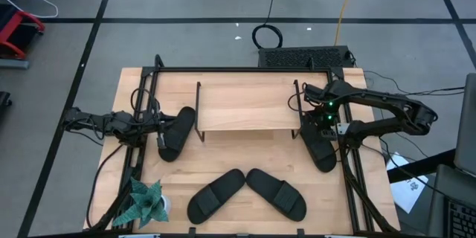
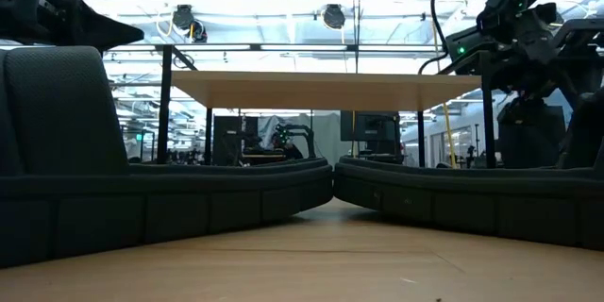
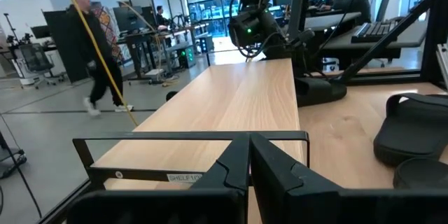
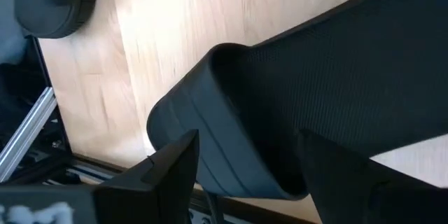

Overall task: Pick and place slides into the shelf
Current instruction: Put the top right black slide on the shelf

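The shelf (image 1: 245, 108) stands mid-table, with a light wood top and black wire sides. My left gripper (image 1: 160, 129) is at the shelf's left end, nearly shut and empty, above a black slide (image 1: 177, 135). In the left wrist view (image 3: 248, 171) it looks over the shelf top (image 3: 238, 98). My right gripper (image 1: 322, 121) is at the shelf's right end, pointing down onto another slide (image 1: 321, 150), and is part open. Two more slides (image 1: 216, 195) (image 1: 277, 193) lie flat on their soles near the front edge. My left gripper comes level from the table's left above the slide's left long side (image 1: 168, 132), about mid-length. The slide lies crosswise below the fingers. In the low view a dark tip (image 2: 113, 30) shows above shelf-top height. My right gripper holds its two fingers (image 4: 164, 175) apart over the slide, at the slide's far end. The fingers come from above, pointing down. I cannot tell whether the slide is clear of the table.
A green paper plant (image 1: 145, 202) stands at the near left corner. Black rails (image 1: 349, 178) run along the table's sides. Bare wood (image 1: 245, 152) lies between the shelf and the two front slides. People move in the room beyond (image 3: 94, 56).
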Controlling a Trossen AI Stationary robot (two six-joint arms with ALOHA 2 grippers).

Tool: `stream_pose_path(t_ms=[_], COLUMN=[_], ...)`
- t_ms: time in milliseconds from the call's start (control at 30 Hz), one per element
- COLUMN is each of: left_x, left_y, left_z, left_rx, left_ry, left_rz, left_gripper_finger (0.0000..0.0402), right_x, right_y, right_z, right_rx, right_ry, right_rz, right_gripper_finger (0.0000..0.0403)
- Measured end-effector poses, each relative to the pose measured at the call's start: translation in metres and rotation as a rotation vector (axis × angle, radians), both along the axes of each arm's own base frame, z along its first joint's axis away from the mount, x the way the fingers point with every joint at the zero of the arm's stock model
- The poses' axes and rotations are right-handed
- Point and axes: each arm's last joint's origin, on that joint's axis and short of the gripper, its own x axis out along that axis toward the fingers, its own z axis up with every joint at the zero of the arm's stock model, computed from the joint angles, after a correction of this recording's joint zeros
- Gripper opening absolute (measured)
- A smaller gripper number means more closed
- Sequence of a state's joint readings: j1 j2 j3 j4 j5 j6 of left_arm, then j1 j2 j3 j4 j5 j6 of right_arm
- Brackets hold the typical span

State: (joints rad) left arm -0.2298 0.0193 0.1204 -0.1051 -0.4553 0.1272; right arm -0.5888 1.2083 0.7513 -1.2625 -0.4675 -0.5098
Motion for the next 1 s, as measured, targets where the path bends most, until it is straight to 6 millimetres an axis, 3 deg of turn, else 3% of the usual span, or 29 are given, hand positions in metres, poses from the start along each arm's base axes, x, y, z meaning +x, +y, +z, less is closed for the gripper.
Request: stream_pose_path(t_ms=[667,1000], left_x=[0.0000,0.0000], left_y=[0.0000,0.0000], left_z=[0.0001,0.0001], left_rx=[-0.001,-0.001], left_ry=[-0.001,-0.001], left_rz=[-0.001,-0.002], left_gripper_finger=[0.0019,0.0019], right_x=[0.0035,0.0002], right_y=[0.0030,0.0066], right_z=[-0.0023,-0.0004], right_rx=[0.006,0.080], right_ry=[-0.044,0.000], right_rz=[0.125,0.065], right_gripper_finger=[0.0228,0.0228])
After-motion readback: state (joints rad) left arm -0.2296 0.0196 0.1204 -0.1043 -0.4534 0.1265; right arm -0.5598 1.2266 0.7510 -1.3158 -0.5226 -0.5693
